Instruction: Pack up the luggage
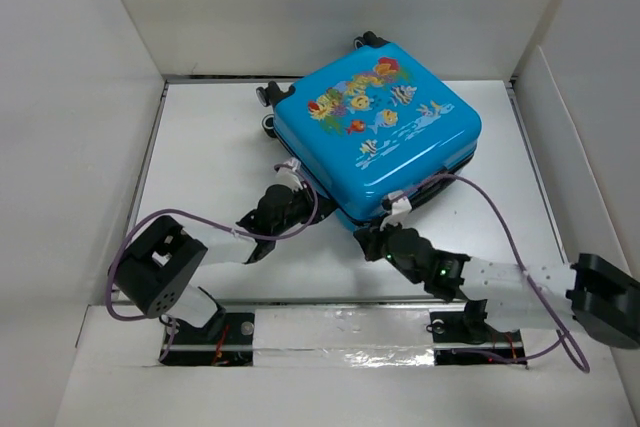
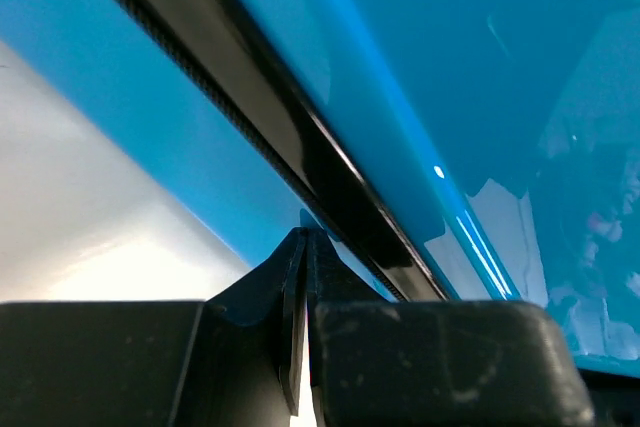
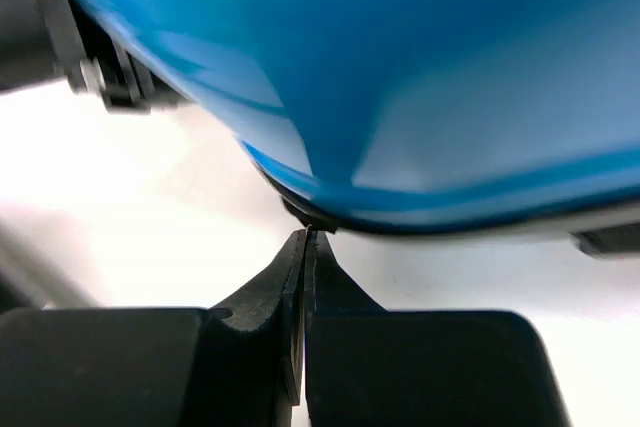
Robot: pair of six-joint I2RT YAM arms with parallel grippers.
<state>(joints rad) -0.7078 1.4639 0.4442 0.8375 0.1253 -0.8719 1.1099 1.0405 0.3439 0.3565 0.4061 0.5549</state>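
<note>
Mid-table, flat, fish print up, lid down on lower shell: luggage. Set at an angle, one corner toward the arms. Black wheels along its far-left side. Dark seam betw. the two blue shells, running diagonally thru the left wrist view.

At luggage's near-left side: left gripper, fingers pressed together w/ nothing betw. them, tips right up at the seam. Touching or just short of it: can't tell.

At luggage's near corner: right gripper, likewise closed w/ no gap, holding nothing. Tips just under the corner's lower rim, close to the black edge there; contact unclear.

White tag by right gripper's wrist, against luggage's near edge.

Under luggage: white table. Purple cables looping off both arms on luggage's near side, one arching up by its near-right edge. Green light on right arm, nearer the camera than luggage. White walls to left, right & behind luggage.
</note>
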